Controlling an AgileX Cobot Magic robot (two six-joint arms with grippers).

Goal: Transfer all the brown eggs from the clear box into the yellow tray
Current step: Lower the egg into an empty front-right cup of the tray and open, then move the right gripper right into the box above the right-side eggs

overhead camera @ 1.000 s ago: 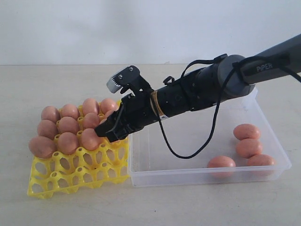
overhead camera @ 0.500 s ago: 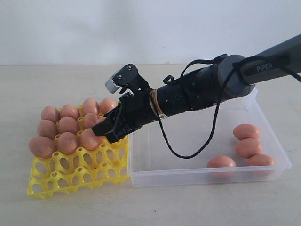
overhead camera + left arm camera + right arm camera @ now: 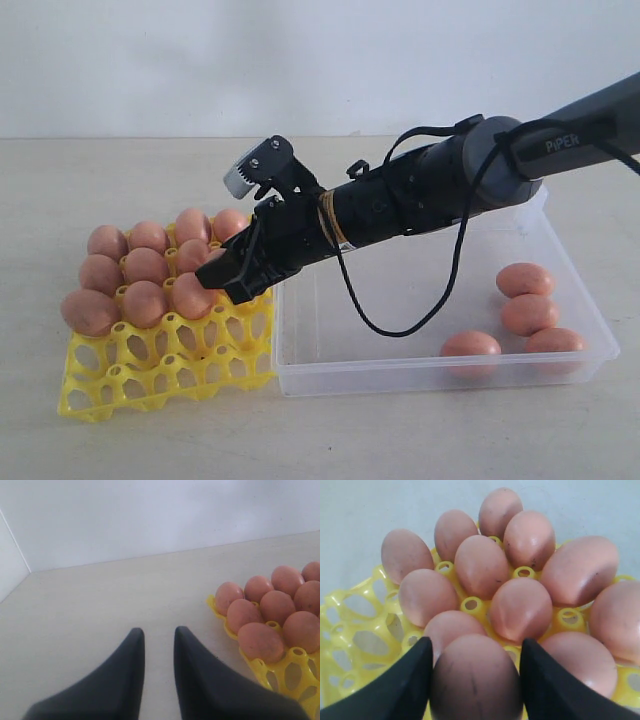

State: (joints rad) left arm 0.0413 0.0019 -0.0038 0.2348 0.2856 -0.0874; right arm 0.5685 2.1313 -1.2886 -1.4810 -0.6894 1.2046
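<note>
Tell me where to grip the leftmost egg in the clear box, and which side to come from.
Take that egg across its narrow middle, coming straight down from above. It lies on its side, long axis roughly along the front wall of the clear box. The walls block a sideways approach, and its neighbours lie apart to the right, so the fingers likely fit.

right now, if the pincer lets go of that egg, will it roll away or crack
Probably stays put: the held egg seems low over the yellow tray, whose cups cradle neighbours. Its smooth oval shell looks slippery and fragile, so squeezing harder risks cracking.
</note>
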